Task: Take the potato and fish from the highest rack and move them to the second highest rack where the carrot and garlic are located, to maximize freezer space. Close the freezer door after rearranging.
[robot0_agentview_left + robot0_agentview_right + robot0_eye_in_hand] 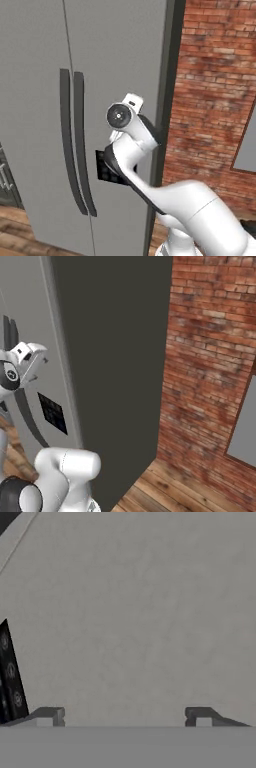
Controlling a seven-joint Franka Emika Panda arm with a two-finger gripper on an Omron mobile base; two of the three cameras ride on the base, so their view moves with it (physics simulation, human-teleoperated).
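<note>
Two tall matte-grey doors stand shut side by side, the left door [35, 100] and the right door [120, 50], each with a long dark curved handle [82, 145]. Which of them is the freezer door I cannot tell. My gripper [125, 716] points straight at the right door's flat grey face [140, 612], close to it, open, with nothing between its fingertips. My hand [131, 102] hovers just right of the handles, above a small dark control panel [105, 170]. The potato, fish, carrot, garlic and both racks are hidden behind the shut doors.
The fridge's dark side wall [115, 356] runs back on the right. Beyond it is a red brick wall [215, 100] with a grey framed panel [247, 145]. A wooden floor [165, 486] lies below.
</note>
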